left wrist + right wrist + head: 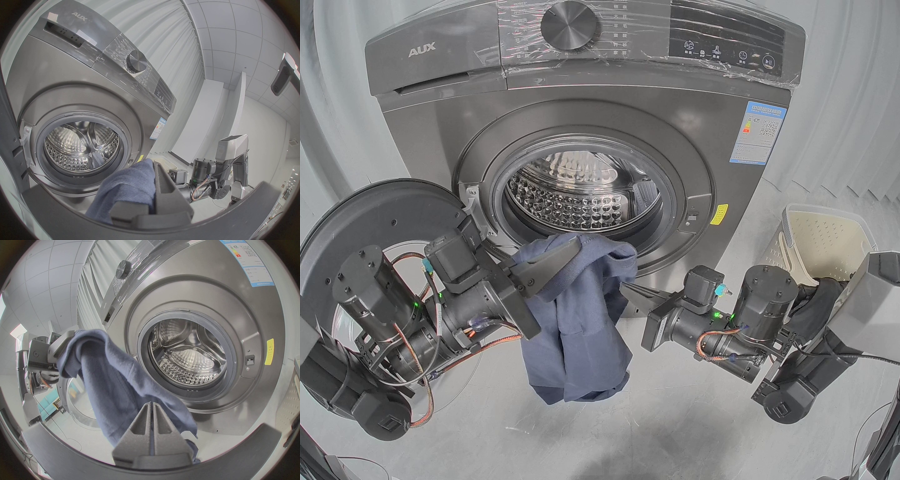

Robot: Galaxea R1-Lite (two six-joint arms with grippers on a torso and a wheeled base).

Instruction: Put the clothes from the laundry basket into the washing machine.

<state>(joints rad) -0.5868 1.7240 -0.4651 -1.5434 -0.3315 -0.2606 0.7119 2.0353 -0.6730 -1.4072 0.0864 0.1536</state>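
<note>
A blue garment (581, 312) hangs from my left gripper (565, 250), which is shut on its top fold just below the washing machine's open drum (575, 187). In the left wrist view the cloth (131, 184) is bunched between the fingers (165, 190). My right gripper (626, 290) is shut, its tips at the garment's right edge with nothing seen between them; in its own view the fingers (147, 421) are pressed together in front of the cloth (118, 380). The laundry basket (831, 244) stands at the right with dark clothing (819, 306) in it.
The round machine door (375, 212) is swung open to the left, behind my left arm. The grey washing machine (600, 112) fills the space ahead. Bare light floor (650, 425) lies below the hanging garment. Curtains hang behind.
</note>
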